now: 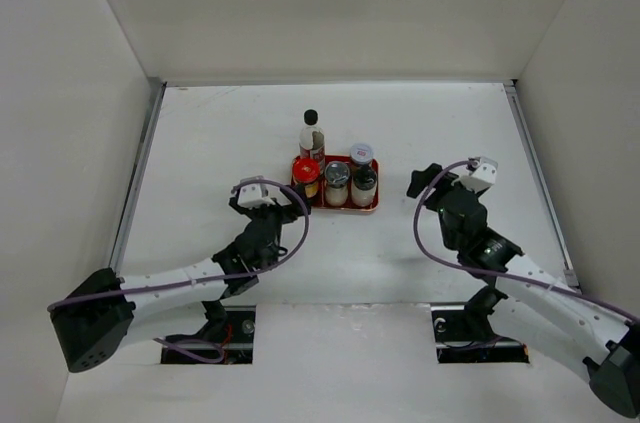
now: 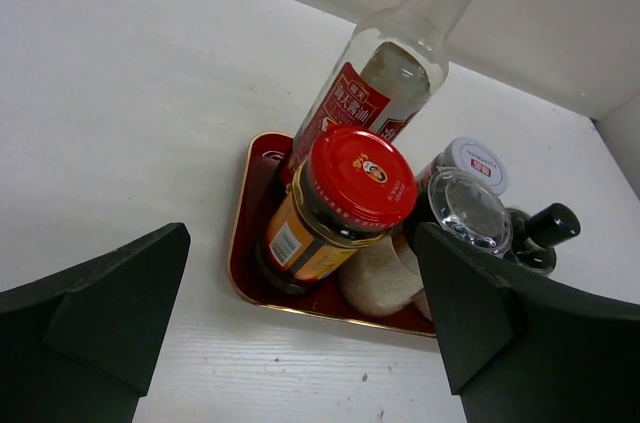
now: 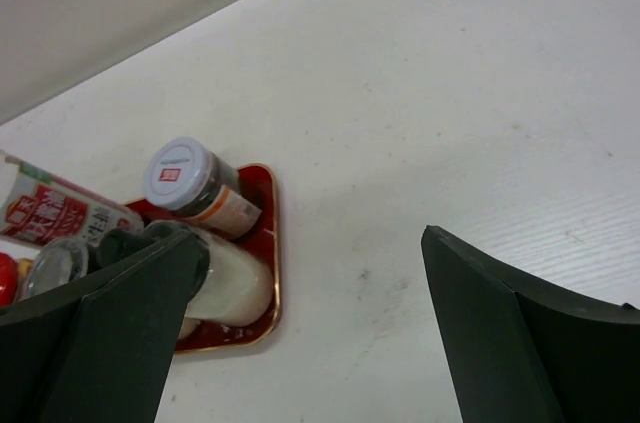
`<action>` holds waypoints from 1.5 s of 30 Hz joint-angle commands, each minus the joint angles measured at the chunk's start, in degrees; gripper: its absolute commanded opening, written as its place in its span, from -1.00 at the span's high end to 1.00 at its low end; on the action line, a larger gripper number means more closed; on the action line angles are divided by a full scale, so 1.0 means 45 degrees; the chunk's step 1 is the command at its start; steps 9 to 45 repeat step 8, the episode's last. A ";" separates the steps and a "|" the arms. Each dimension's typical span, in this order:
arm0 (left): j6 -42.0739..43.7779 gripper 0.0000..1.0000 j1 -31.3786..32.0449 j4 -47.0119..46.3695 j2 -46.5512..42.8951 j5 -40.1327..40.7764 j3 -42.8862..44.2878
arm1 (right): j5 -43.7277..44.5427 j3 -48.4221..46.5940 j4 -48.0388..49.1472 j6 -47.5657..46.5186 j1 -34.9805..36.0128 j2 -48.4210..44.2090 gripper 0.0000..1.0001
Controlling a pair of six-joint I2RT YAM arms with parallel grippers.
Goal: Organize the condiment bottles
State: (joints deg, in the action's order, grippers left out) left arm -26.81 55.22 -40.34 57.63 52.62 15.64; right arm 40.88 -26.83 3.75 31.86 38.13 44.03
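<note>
Since the condiment bottles (image 1: 335, 175) all stand grouped on the red tray (image 1: 372, 207) mid-counter (image 1: 220, 133) | I judge sorting done | left pincer (image 1: 268, 191), right pincer (image 1: 452, 175): both spread wide, empty, flanking the tray

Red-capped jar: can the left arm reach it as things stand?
Probably yes. The open left gripper faces the red-capped jar at the tray's left corner, nothing between; the clear-capped shaker beside it leaves tight finger room.
</note>
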 commanded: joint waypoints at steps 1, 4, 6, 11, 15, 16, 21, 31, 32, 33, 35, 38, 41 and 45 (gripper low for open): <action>0.0176 -1.00 0.0101 0.0330 -0.0248 0.0024 0.0411 | 0.0038 -0.0130 -0.0423 0.0401 -0.0416 0.0428 -1.00; 0.0371 -1.00 0.0062 0.0778 -0.0558 0.0395 0.0392 | -0.0490 -0.0482 -0.0306 0.0245 -0.0651 0.1306 -1.00; 0.0605 -1.00 -0.0074 0.1848 -0.0482 0.0552 0.0838 | -0.0764 -0.0483 0.0024 0.0323 -0.0593 0.1776 -1.00; 0.0470 -1.00 0.0119 0.2730 -0.0656 0.0864 0.1133 | -0.0940 -0.0444 0.0551 0.0343 -0.0593 0.2206 -1.00; 0.0470 -1.00 0.0119 0.2730 -0.0656 0.0864 0.1133 | -0.0940 -0.0444 0.0551 0.0343 -0.0593 0.2206 -1.00; 0.0470 -1.00 0.0119 0.2730 -0.0656 0.0864 0.1133 | -0.0940 -0.0444 0.0551 0.0343 -0.0593 0.2206 -1.00; 0.0470 -1.00 0.0119 0.2730 -0.0656 0.0864 0.1133 | -0.0940 -0.0444 0.0551 0.0343 -0.0593 0.2206 -1.00; 0.0470 -1.00 0.0119 0.2730 -0.0656 0.0864 0.1133 | -0.0940 -0.0444 0.0551 0.0343 -0.0593 0.2206 -1.00; 0.0470 -1.00 0.0119 0.2730 -0.0656 0.0864 0.1133 | -0.0940 -0.0444 0.0551 0.0343 -0.0593 0.2206 -1.00; 0.0470 -1.00 0.0119 0.2730 -0.0656 0.0864 0.1133 | -0.0940 -0.0444 0.0551 0.0343 -0.0593 0.2206 -1.00; 0.0470 -1.00 0.0119 0.2730 -0.0656 0.0864 0.1133 | -0.0940 -0.0444 0.0551 0.0343 -0.0593 0.2206 -1.00; 0.0470 -1.00 0.0119 0.2730 -0.0656 0.0864 0.1133 | -0.0940 -0.0444 0.0551 0.0343 -0.0593 0.2206 -1.00; 0.0470 -1.00 0.0119 0.2730 -0.0656 0.0864 0.1133 | -0.0940 -0.0444 0.0551 0.0343 -0.0593 0.2206 -1.00; 0.0470 -1.00 0.0119 0.2730 -0.0656 0.0864 0.1133 | -0.0940 -0.0444 0.0551 0.0343 -0.0593 0.2206 -1.00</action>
